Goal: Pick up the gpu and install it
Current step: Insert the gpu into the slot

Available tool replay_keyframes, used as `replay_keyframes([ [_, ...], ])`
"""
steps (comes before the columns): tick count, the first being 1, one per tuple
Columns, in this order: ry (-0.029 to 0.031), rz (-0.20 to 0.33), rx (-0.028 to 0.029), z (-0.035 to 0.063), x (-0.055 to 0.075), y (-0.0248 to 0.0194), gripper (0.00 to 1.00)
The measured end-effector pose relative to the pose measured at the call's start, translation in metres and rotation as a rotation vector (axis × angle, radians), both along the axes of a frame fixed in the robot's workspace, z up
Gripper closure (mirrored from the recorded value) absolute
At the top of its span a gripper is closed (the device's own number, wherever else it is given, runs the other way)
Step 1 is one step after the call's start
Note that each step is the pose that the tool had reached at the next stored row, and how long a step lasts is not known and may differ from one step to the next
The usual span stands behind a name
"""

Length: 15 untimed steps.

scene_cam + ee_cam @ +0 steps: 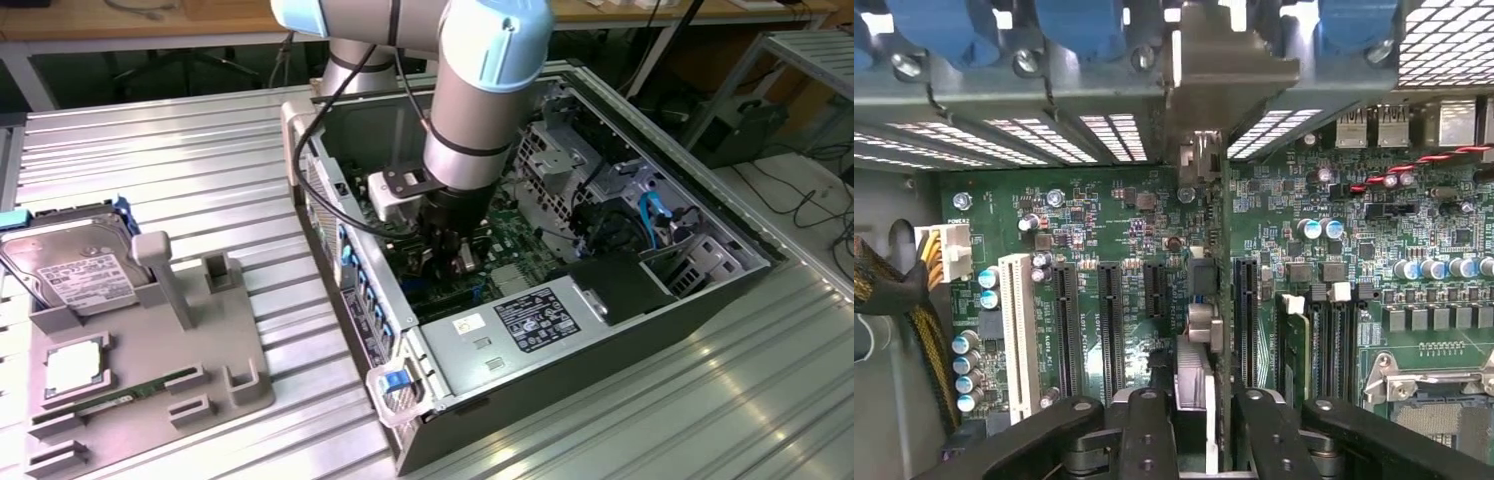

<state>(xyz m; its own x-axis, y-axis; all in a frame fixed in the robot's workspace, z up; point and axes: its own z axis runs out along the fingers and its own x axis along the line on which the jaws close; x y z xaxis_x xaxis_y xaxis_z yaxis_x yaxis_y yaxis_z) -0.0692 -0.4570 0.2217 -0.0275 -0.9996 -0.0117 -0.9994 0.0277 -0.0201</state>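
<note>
My gripper [447, 232] reaches down into the open computer case [603, 335], low over the green motherboard [514, 262]. In the wrist view its black fingers [1149, 430] are shut on the gpu [1202, 320]. The gpu is a thin card seen edge-on, standing upright on the line between the fingers. Its silver bracket [1219, 70] sits against the case's rear slot wall. The card stands over the row of black expansion slots [1110, 320], between two of them, and hides whatever lies directly beneath it.
A white slot [1019, 335], a yellow-black cable bundle [909, 300], a memory stick in its slot [1299, 345] and the CPU socket [1429, 385] flank the card. Blue latches [1084, 22] line the rear wall. Outside the case, a grey fixture [214, 345] holds a hard drive [74, 268].
</note>
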Motion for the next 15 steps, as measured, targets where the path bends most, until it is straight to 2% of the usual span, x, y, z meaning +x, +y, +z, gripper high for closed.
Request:
replay_keyframes([
  [15,-0.0002,0.0,0.0012,0.0016,0.0001,0.0002,0.72],
])
